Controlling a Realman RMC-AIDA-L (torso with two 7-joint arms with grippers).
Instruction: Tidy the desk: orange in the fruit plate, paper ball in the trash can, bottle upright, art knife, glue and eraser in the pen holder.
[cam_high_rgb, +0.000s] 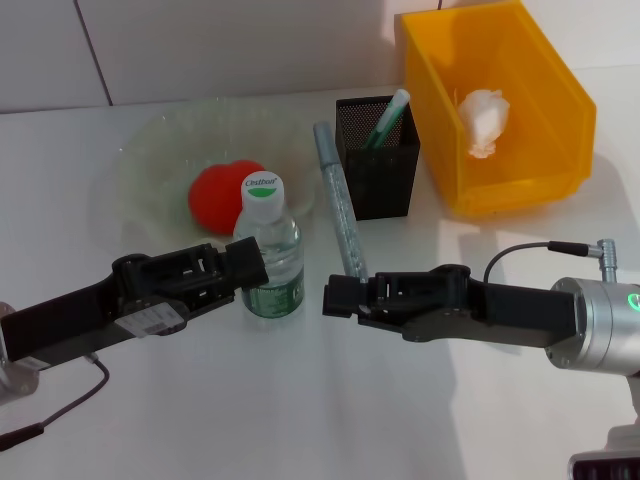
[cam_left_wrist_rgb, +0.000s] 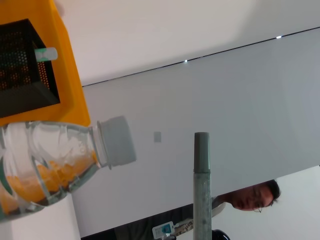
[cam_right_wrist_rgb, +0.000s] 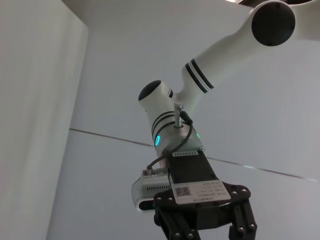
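**Bottle's up, both arms hanging around mid-desk**

The bottle (cam_high_rgb: 270, 248) is standing upright on the white table (cam_high_rgb: 330, 400), white cap on top, right at the near edge of the fruit plate (cam_high_rgb: 140, 170). The orange (cam_high_rgb: 224, 196) sits in that pale green dish, just behind the bottle. The left gripper (cam_high_rgb: 246, 268) is hanging high over the table, not touching the bottle. It's part open and doesn't have the bottle between its fingers.

The right gripper (cam_high_rgb: 336, 297) is high over the table, just to the right of the bottle, with its tip at the near end of the art knife (cam_high_rgb: 340, 210). That's a long grey speckled stick held up off the table, standing up from the gripper. The right fingers are nearly closed on it, all black on black.

The black mesh pen holder has a green-and-white glue stick (cam_high_rgb: 388, 118) leaning inside it. Right beside it is the yellow trash can (cam_high_rgb: 555, 100) with the paper ball (cam_high_rgb: 484, 121) lying inside.

The eraser isn't anywhere I can see.
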